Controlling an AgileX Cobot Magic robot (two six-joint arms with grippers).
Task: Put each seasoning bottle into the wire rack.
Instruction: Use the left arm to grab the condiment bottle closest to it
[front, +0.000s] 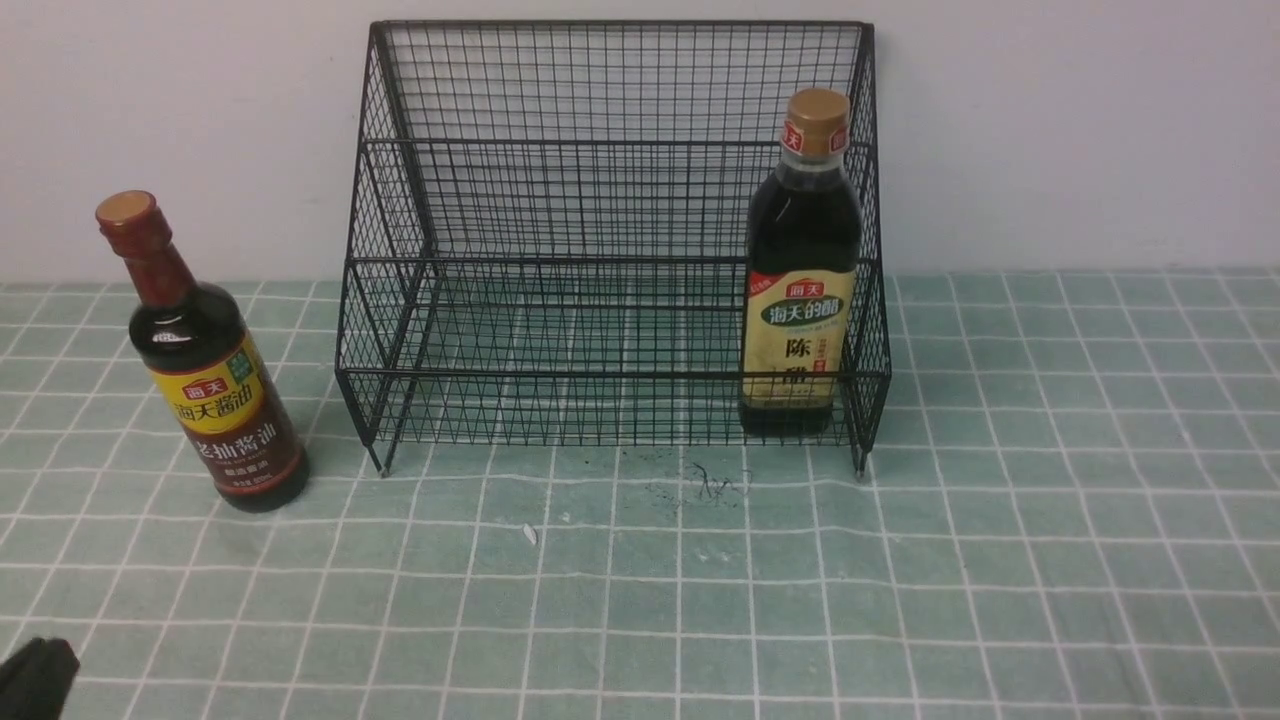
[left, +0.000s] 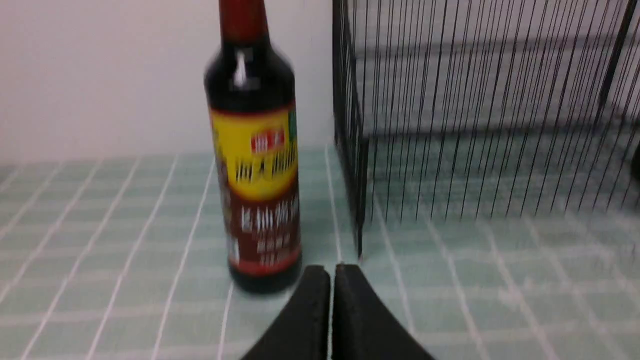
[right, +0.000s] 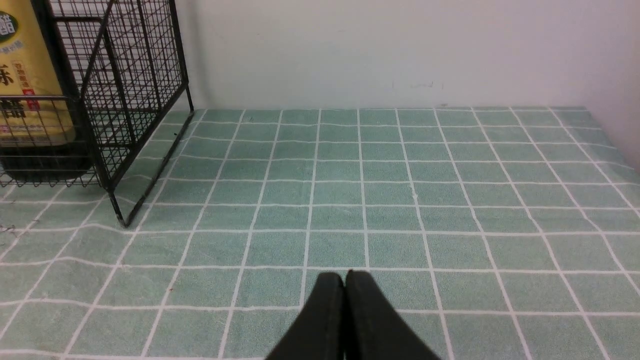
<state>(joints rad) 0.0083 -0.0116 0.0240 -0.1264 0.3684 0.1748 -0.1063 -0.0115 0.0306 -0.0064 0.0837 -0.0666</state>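
The black wire rack (front: 610, 150) stands against the wall. The broad bottle (front: 800, 290) with tan cap and beige label stands upright in the rack's lower tier at its right end; it also shows in the right wrist view (right: 30, 90). The slim bottle (front: 205, 370) with red cap wrap and yellow-and-maroon label stands on the cloth left of the rack, and shows in the left wrist view (left: 255, 155). My left gripper (left: 332, 270) is shut and empty, short of the slim bottle and the rack's corner; its tip shows at the front view's lower left (front: 35, 675). My right gripper (right: 345, 277) is shut and empty over bare cloth.
A green checked tablecloth (front: 1050, 500) covers the table, with a white wall (front: 1080, 120) behind. A small white speck (front: 530, 533) and dark scribble marks (front: 715, 485) lie on the cloth in front of the rack. The rack's side leg (right: 117, 212) stands left of my right gripper.
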